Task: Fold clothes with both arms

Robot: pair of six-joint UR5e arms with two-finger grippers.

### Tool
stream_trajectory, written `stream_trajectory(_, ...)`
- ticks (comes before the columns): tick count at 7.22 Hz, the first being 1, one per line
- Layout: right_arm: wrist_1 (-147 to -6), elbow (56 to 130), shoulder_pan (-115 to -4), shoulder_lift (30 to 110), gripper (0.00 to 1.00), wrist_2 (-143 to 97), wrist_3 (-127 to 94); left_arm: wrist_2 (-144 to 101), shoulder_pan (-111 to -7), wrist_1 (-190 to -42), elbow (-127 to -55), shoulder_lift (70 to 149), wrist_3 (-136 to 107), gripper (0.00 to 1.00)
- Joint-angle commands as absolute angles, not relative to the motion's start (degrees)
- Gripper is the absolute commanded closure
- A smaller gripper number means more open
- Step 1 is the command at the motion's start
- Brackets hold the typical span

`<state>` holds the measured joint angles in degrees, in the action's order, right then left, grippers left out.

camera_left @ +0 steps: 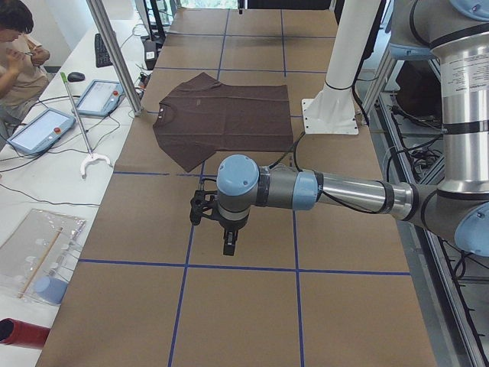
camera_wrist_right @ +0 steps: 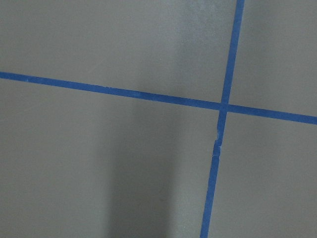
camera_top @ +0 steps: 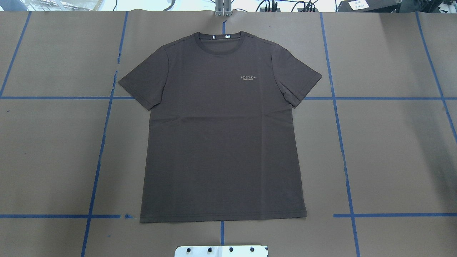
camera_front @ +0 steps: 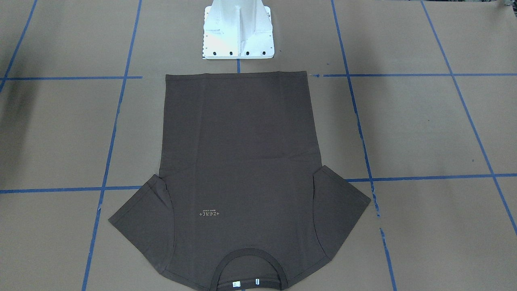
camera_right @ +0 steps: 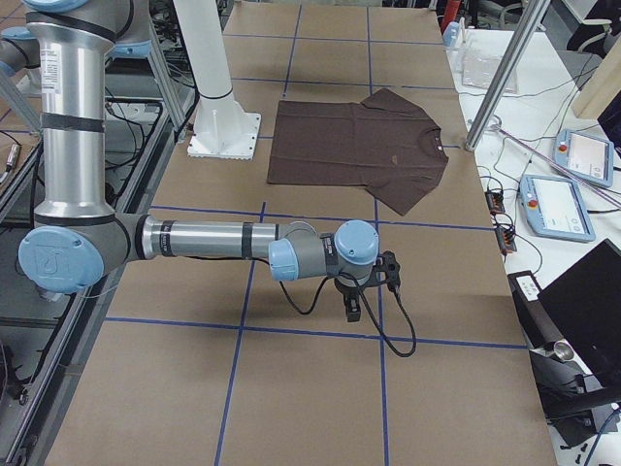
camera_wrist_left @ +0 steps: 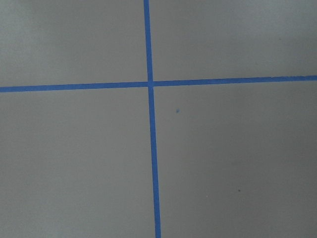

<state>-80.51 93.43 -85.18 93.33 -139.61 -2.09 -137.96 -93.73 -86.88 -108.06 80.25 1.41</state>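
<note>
Flat T-shirt (camera_top: 221,135) — left claw (camera_left: 229,248) and right claw (camera_right: 353,311) hang apart; can't tell their opening.

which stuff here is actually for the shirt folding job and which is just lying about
For the job: dark brown T-shirt, left gripper, right gripper.
Just lying about: white pedestal base, blue-edged tablet, red cylinder, blue tape line.

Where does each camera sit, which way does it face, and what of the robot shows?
Front-facing: across the table, facing the robot; T-shirt, collar nearest; pedestal.
Overhead: behind the robot; collar far, pedestal edge.
Left: table's end; left arm, left tool near.
Right: opposite end; right arm, right tool near.
Left wrist: down on a tape cross; no robot.
Right wrist: another tape cross, likewise.
Shared: all four exteriors show the T-shirt.
</note>
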Motion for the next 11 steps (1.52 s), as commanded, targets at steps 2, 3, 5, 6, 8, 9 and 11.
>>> stream_trajectory(2,-80.0,94.6,-83.9,93.0,0.0,-139.7,-2.3,-136.9,-93.6,-87.1,-108.6,79.8,4.8,0.0)
stream_trajectory(3,-79.9,95.1,-82.3,92.9,0.0,-139.7,-2.2,-136.8,-93.7,-87.2,-108.6,79.6,4.9,0.0)
stream_trajectory(5,-79.6,97.8,-76.1,92.6,0.0,-139.4,-7.4,-136.8,-93.6,-87.3,-106.3,80.8,4.5,0.0)
stream_trajectory(6,-73.8,98.2,-71.0,91.1,0.0,-137.9,-18.0,-137.8,-93.6,-87.6,-107.0,81.3,4.1,0.0)
stream_trajectory(8,-60.7,97.6,-58.8,86.8,0.0,-126.8,-42.7,-137.3,-93.6,-87.7,-105.0,81.6,4.2,0.0)
stream_trajectory(9,-59.6,95.8,-53.1,80.9,0.0,-120.2,-54.1,-137.8,-93.7,-90.2,-103.7,81.0,4.8,0.0)
stream_trajectory(11,-59.5,89.2,-50.2,70.7,0.0,-117.2,-60.5,-139.5,-93.7,-91.5,-103.7,80.4,4.2,0.0)
